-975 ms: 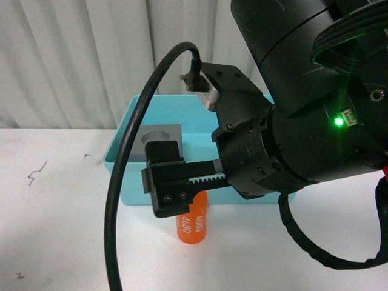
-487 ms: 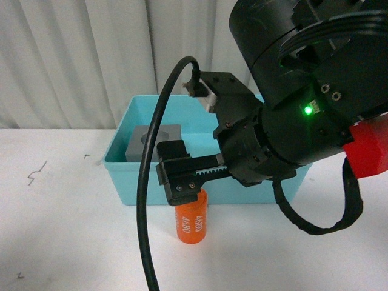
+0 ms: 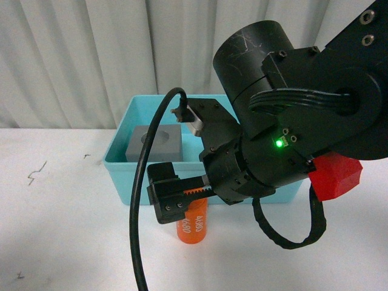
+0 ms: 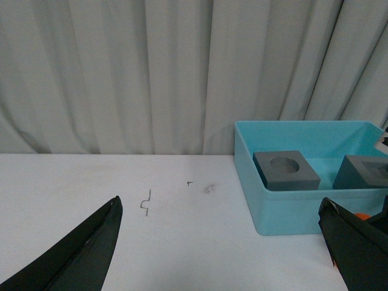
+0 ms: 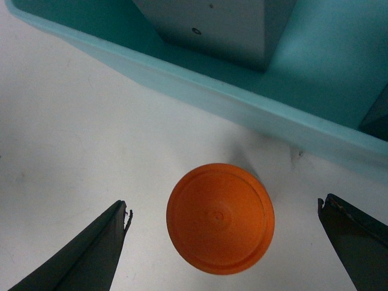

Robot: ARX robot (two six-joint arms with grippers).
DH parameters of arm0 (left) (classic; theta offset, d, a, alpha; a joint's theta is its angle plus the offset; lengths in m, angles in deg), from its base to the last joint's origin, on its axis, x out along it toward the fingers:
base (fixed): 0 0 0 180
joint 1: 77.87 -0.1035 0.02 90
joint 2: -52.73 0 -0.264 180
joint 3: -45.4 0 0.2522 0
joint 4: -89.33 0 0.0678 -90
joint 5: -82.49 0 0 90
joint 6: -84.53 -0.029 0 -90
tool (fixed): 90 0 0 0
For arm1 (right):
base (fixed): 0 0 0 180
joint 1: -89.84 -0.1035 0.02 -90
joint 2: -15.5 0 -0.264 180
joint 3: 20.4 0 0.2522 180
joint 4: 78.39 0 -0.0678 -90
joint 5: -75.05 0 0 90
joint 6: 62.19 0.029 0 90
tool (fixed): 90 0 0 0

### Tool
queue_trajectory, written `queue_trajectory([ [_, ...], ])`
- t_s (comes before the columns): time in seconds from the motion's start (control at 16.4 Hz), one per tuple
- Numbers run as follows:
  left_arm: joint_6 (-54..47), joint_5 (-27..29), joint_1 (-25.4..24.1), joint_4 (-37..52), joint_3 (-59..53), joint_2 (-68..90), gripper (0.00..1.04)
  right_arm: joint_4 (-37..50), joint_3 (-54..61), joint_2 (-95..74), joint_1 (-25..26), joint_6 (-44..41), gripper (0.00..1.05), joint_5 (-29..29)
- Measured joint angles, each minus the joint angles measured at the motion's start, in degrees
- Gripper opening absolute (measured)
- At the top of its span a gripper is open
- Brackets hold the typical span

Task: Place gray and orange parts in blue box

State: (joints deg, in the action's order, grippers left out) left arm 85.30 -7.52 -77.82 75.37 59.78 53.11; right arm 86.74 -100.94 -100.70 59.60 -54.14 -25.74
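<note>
Orange cylinder (image 5: 220, 218) on white table (image 3: 60, 230), curtain (image 3: 73, 60) behind; right claw (image 5: 222, 206) wide over it, left claw (image 4: 219, 203) wide.

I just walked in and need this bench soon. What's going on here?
The right claw hangs open over the orange cylinder, one finger on each side. The cylinder stands on the table just in front of the blue box and isn't gripped yet. The round-recess cube and the second gray cube already sit in the box. The left claw is open and holds nothing.
</note>
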Motion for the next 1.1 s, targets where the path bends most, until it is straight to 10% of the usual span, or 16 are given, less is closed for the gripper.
queue_trajectory([
  [0.61, 0.00, 0.00, 0.00, 0.00, 0.00, 0.00, 0.98, -0.63, -2.34, -3.48, -0.87, -2.34, 0.98, 1.84],
  [0.91, 0.00, 0.00, 0.00, 0.00, 0.00, 0.00, 0.98, -0.22, -2.12, -3.41, -0.87, -3.41, 0.52, 2.97],
  [1.1, 0.00, 0.02, 0.00, 0.00, 0.00, 0.00, 0.98, -0.81, -0.74, -1.73, -1.36, -3.87, 0.48, 3.21],
])
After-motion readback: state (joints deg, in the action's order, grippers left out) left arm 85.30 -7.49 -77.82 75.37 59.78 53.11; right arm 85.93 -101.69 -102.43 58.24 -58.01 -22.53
